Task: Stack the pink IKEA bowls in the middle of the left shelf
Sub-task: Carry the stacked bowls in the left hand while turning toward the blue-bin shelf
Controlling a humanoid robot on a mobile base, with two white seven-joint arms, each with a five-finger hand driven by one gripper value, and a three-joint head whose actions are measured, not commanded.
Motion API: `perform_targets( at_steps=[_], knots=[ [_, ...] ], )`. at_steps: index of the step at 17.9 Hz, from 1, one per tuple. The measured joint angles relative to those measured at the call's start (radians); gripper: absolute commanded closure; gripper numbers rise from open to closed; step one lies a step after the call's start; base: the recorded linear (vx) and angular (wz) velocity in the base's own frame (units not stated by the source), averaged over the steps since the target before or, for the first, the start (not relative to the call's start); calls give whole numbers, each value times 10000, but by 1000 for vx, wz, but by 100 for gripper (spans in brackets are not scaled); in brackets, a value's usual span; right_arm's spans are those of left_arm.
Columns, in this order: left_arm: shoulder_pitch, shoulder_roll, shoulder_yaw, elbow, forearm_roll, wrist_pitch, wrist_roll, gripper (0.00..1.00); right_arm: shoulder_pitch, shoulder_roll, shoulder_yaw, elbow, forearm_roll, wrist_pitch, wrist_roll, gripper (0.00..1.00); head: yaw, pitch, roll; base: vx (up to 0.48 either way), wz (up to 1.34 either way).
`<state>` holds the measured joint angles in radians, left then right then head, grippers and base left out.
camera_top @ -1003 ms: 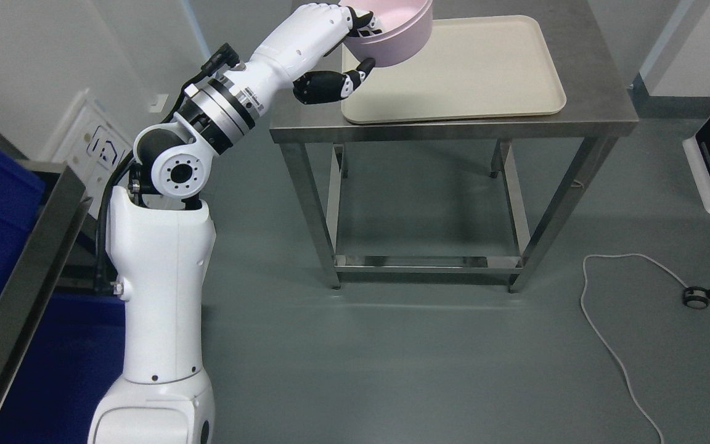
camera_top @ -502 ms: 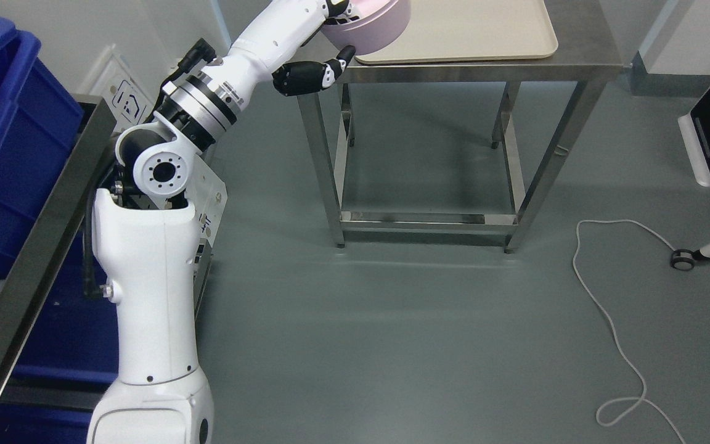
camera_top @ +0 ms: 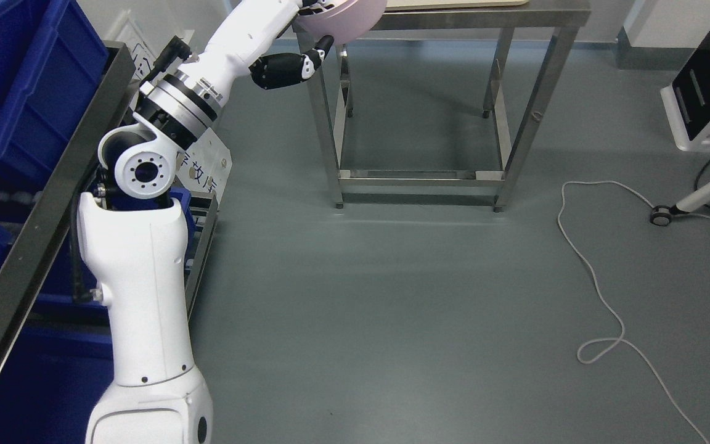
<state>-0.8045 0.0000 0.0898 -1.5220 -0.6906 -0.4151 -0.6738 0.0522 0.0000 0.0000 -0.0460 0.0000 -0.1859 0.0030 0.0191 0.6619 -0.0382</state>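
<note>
A pink bowl (camera_top: 344,20) shows at the top edge, cut off by the frame, just off the left end of the steel table (camera_top: 484,18). My left hand (camera_top: 315,24) is shut on the pink bowl: its black thumb (camera_top: 284,60) sits under the bowl's wall and the other fingers are over the rim at the frame's top. The left arm (camera_top: 139,246) rises from the lower left. A sliver of the beige tray (camera_top: 453,3) lies on the table top. The right arm does not show.
A steel shelf rail (camera_top: 34,246) with blue bins (camera_top: 16,80) runs along the left edge, close to my arm. A white cable (camera_top: 595,296) loops over the grey floor at right. A white device with a dark screen (camera_top: 706,86) stands at the far right.
The whole picture has shifted: the table has slid up and the shelf with blue bins has come further in from the left, so the camera moved. My left hand keeps hold of the pink bowl.
</note>
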Motion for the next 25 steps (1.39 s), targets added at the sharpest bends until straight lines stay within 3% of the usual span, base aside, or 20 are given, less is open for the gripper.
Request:
perform_targets(
  at_steps=[11, 18, 25],
  knots=[
    [-694, 57, 593, -54, 501, 92, -12, 97, 2, 0, 0, 0, 0, 0, -2, 0, 0, 2, 0, -283, -19],
    [-684, 425, 1028, -75, 563, 71, -59, 97, 0, 0, 0, 0, 0, 0, -67, 0, 0, 2, 0, -218, 799],
    [-666, 266, 838, -186, 576, -12, -78, 97, 0, 0, 0, 0, 0, 0, -10, 0, 0, 3, 0, -163, 955]
  ],
)
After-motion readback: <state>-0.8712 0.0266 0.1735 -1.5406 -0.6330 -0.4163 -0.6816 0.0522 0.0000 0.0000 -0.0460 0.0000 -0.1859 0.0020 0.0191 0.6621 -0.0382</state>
